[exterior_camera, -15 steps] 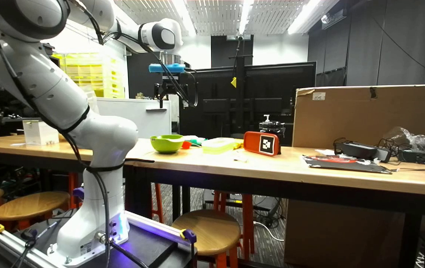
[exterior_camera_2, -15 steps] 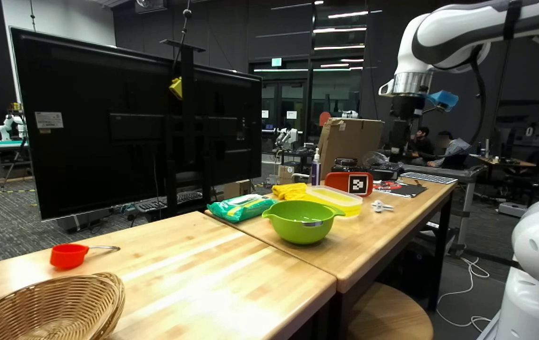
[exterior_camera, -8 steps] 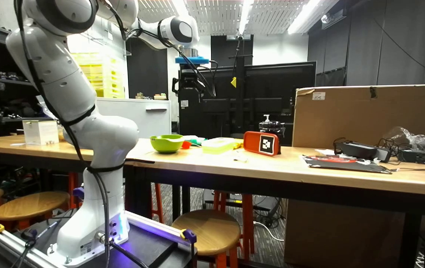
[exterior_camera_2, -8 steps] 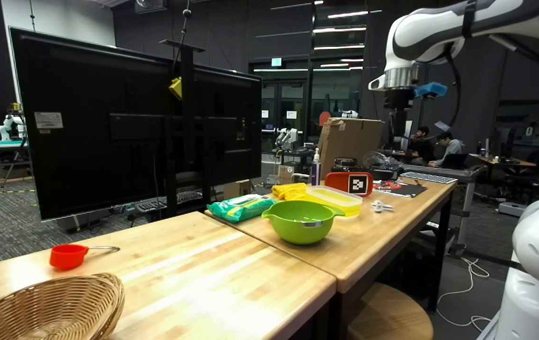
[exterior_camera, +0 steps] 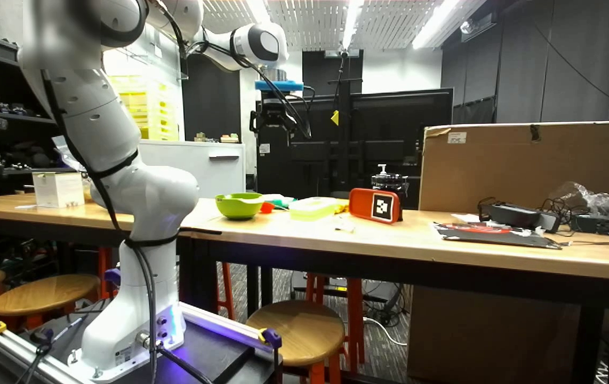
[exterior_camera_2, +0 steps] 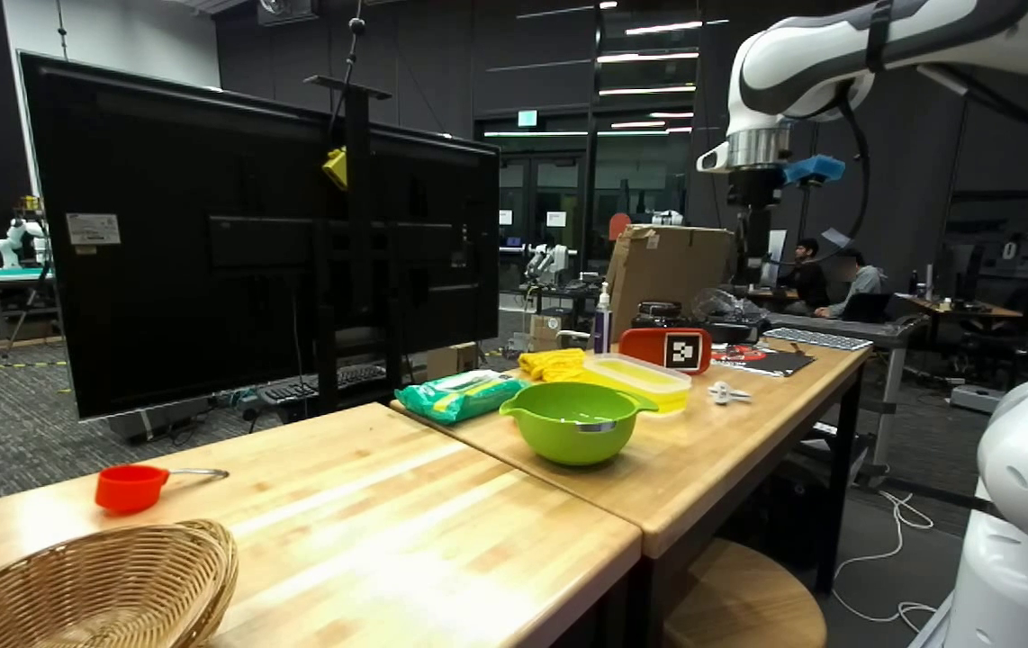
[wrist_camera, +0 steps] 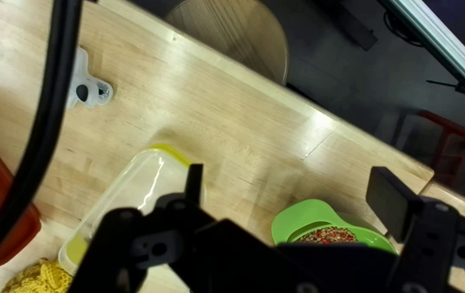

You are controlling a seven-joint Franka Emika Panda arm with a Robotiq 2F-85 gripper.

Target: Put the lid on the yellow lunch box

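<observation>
The lid (exterior_camera: 359, 204) is orange-red with a black-and-white patch, propped up on its edge on the table in both exterior views. Part of it shows at the left of the wrist view, where the lid (wrist_camera: 14, 228) is crossed by a black cable. Beside it, the yellow lunch box (exterior_camera_2: 644, 382) lies flat and looks uncovered. In the wrist view the lunch box (wrist_camera: 134, 187) is partly hidden behind a finger. High above the table, between lunch box and green bowl in the wrist view, my gripper (wrist_camera: 287, 181) is open, its fingers wide apart and holding nothing.
The green bowl (exterior_camera_2: 572, 427), with small brown and red bits inside, stands close to the lunch box. Around them are a yellow cloth (exterior_camera_2: 553, 364), a green packet (exterior_camera_2: 460, 396), a white clip-like item (wrist_camera: 88, 87) and a pump bottle (exterior_camera_2: 602, 328). A tall cardboard box (exterior_camera: 528, 170) stands behind.
The arm has swung across, rightward in one exterior view and slightly leftward in another, and the wrist has turned. The gripper remains open. Lid, lunch box and bowl have not moved.
</observation>
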